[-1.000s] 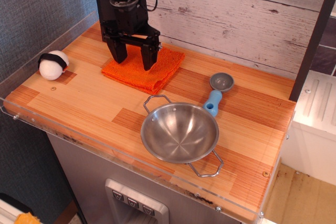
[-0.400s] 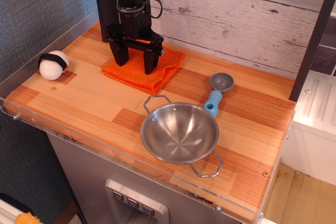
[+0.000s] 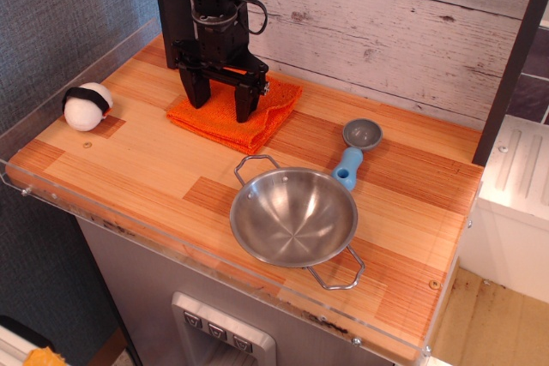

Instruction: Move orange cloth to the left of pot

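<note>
Gripper [image 3: 220, 100] masking orange cloth [image 3: 235, 114] (middle)

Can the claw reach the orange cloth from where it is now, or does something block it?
Probably yes. The claw is open and stands directly over the orange cloth, its fingertips at or near the fabric. Nothing lies between them; the pot, the scoop and the white ball are all off to the sides.

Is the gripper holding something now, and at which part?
Nothing is held. The gripper stands open over the orange cloth, its fingers apart at the cloth's middle.
</note>
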You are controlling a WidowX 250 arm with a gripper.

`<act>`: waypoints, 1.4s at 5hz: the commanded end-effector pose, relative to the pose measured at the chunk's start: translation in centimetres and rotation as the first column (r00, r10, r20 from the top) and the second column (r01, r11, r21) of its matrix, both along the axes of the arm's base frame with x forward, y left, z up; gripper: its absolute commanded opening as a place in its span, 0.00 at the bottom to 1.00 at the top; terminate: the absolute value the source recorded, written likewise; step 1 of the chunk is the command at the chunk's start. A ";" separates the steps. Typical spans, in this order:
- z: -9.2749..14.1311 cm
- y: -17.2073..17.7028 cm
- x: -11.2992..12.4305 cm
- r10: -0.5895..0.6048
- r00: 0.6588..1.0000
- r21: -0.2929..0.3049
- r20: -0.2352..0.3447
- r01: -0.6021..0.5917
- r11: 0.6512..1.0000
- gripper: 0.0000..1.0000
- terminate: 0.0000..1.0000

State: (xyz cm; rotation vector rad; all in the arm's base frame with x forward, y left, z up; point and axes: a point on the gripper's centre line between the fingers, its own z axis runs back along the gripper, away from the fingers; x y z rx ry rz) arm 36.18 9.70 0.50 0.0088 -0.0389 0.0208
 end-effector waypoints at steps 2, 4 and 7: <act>0.9 0.4 -3.8 0.012 0.999 0.000 -0.034 -0.012 1.000 1.00 0.00; 0.8 -0.7 -7.4 -0.119 0.990 0.036 -0.072 0.122 0.992 1.00 0.00; 2.3 -0.3 -12.8 -0.016 0.996 0.085 -0.086 0.023 0.996 1.00 0.00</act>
